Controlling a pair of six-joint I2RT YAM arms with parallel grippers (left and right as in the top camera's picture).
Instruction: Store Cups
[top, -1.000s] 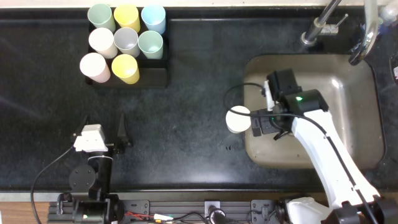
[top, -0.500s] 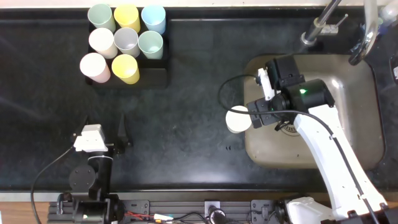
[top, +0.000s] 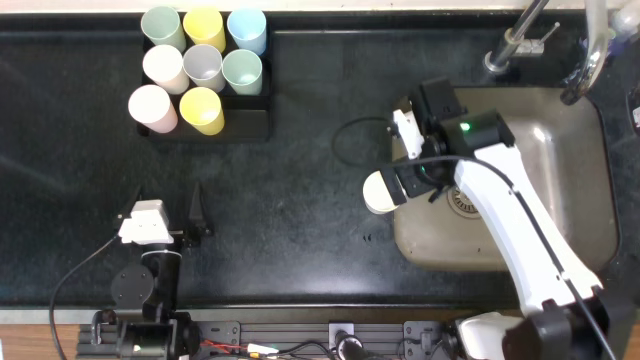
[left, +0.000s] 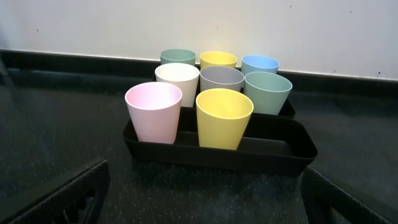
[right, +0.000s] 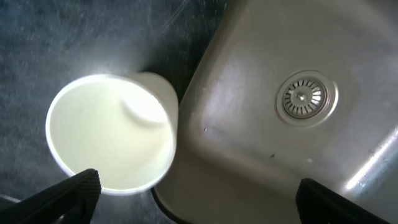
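A cream cup (top: 377, 190) (right: 111, 134) sits on the dark counter right against the sink's left rim, its mouth facing up. My right gripper (top: 405, 178) (right: 199, 190) hovers over the rim beside it. Its fingers are open wide, and one finger (right: 81, 193) is at the cup's edge. At the back left a black tray (top: 250, 124) (left: 273, 149) holds several cups, with a pink cup (left: 153, 112) and a yellow cup (left: 224, 117) in its front row. My left gripper (top: 165, 215) (left: 205, 196) rests open near the front left, facing the tray, with nothing in it.
The steel sink (top: 560, 130) (right: 273, 155) with its drain (right: 302, 97) takes up the right side, and a faucet (top: 515, 40) stands behind it. A black cable (top: 350, 140) loops over the counter left of the sink. Bare counter lies between tray and sink.
My right gripper has moved from over the sink toward its left rim and up the view. The cream cup has not moved. The left arm has not moved.
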